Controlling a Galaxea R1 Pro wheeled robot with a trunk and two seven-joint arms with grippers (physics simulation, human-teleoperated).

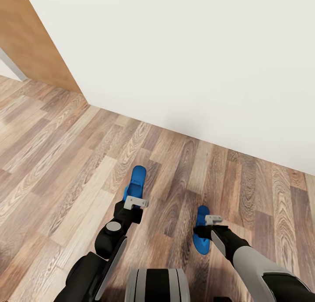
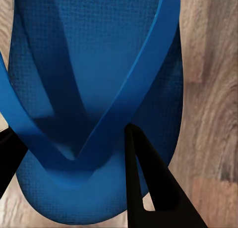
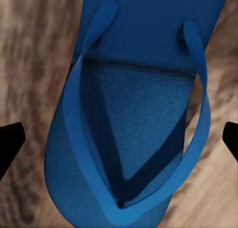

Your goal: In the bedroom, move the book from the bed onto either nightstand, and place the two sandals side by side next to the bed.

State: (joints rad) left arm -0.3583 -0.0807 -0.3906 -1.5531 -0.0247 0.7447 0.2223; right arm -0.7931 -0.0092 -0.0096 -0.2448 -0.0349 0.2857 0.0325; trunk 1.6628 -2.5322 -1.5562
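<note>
1. The left sandal (image 1: pixel 136 182) is held by the left gripper (image 1: pixel 133 202) at about 11 o'clock from the robot's trunk (image 1: pixel 158 284), its far end pointing toward the wall (image 1: pixel 197 61). In the left wrist view the dark fingers (image 2: pixel 148 183) stand either side of the V of the strap (image 2: pixel 144 84), one on the sole beside it. The jaws look closed in on the sandal, probably so that it can be carried.
2. The right sandal (image 1: pixel 201 237) sits under the right gripper (image 1: pixel 209 225) at about 1 o'clock. In the right wrist view the fingertips (image 3: pixel 11 139) lie wide apart at either edge, clear of the sole (image 3: pixel 134 139). These jaws are spread, and I cannot tell whether that sandal rests on the floor.
3. The two sandals are well apart, roughly parallel, over the wood-plank floor (image 1: pixel 57 162).
4. A tan wooden panel (image 1: pixel 30 39) meets the wall at 10 o'clock.
</note>
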